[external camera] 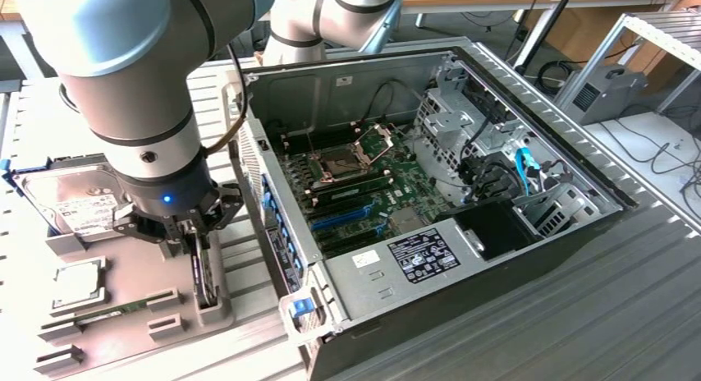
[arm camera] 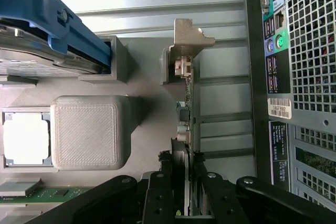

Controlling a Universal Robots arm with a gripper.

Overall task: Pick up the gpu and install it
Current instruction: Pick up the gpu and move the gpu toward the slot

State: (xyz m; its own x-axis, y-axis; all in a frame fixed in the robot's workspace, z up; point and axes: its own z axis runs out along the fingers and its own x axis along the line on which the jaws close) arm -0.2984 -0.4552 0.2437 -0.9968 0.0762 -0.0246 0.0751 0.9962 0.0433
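A grey ribbed table (external camera: 625, 315) is seen, with desks and cables behind it. An open case (external camera: 328, 94) lies on the table, its board exposed. A grey fixture (external camera: 131, 311) holding loose parts is set beside the case, on the exterior view's left.

The arm (external camera: 131, 94) is lowered over the fixture, and the gripper (external camera: 192, 241) is placed on the gpu (arm camera: 192, 103). The gpu stands on edge in a slot of the fixture. The fingers (arm camera: 157, 192) are partly closed and lie against the two faces of the gpu, and no gap is visible on either side. The gpu is thus clamped between them, and its lower edge is seated in the slot.

The black fan (arm camera: 179, 161) is held directly between the fingers. The green card runs out past the fingertips to the silver bracket (arm camera: 189, 38) at its far end.

On the side of the finger facing the fan, a grey block (arm camera: 89, 132) is found nearest. The cpu (arm camera: 26, 137), the memory stick (arm camera: 47, 195) and the drive (arm camera: 37, 59) in its blue carrier lie farther off. On the side of the other finger, the perforated rear panel of the case is seen close by.
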